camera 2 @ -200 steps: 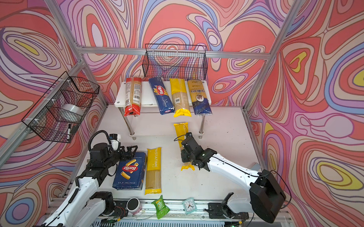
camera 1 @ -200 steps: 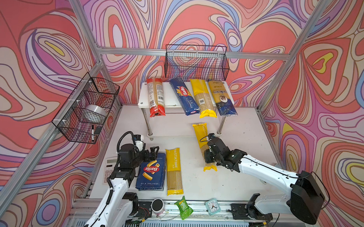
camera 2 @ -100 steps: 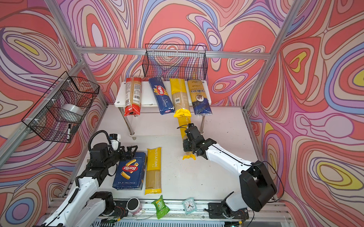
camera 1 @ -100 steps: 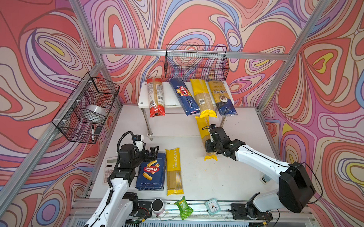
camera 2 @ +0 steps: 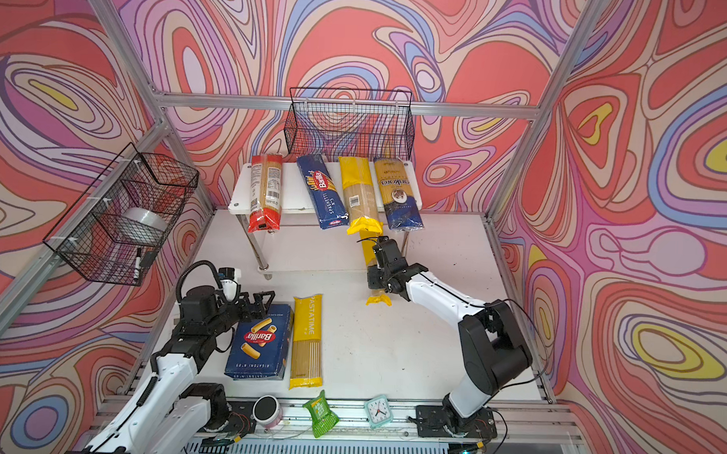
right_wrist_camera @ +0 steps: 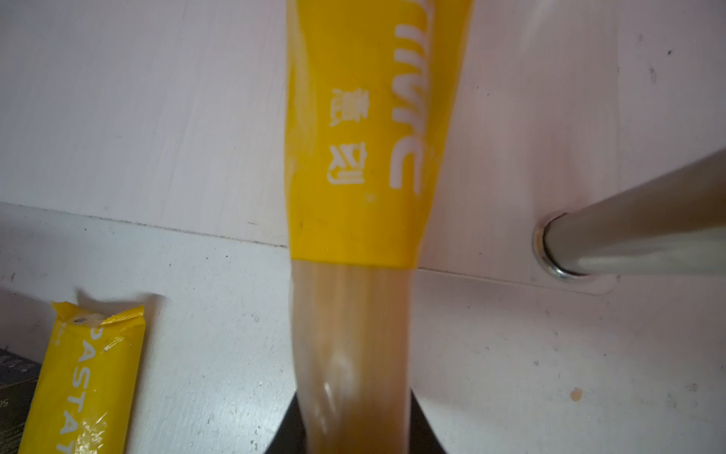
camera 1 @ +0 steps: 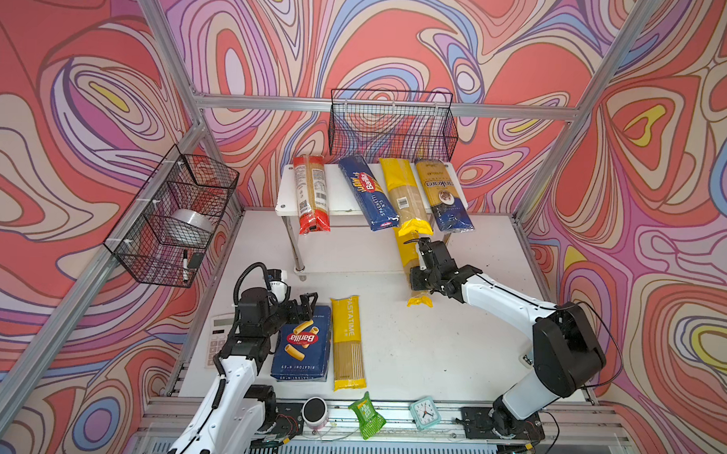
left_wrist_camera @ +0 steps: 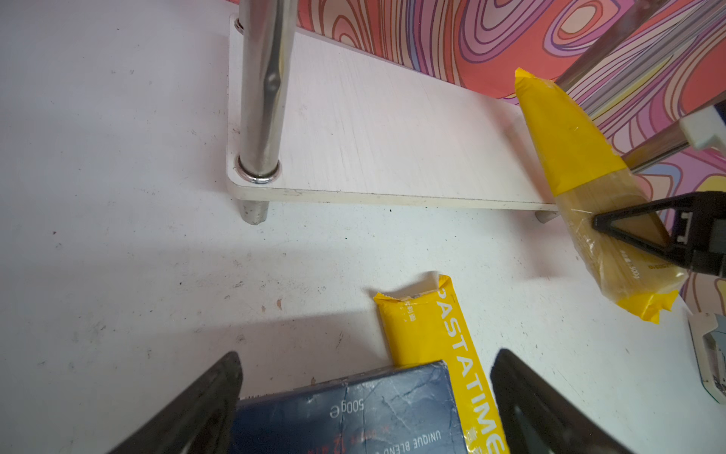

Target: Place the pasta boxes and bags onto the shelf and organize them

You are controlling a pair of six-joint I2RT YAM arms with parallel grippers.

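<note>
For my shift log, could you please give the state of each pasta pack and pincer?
Right pincer: shut on held yellow bag.
Held yellow bag: far end over lower tier.
Left pincer: open, above rigatoni box.
Rigatoni box: flat on table.
PASTATIME bag: flat on table.
Red bag: on top tier.
Barilla spaghetti box: on top tier.
Shelved yellow bag: on top tier.
Gold and blue bag: on top tier.
</note>
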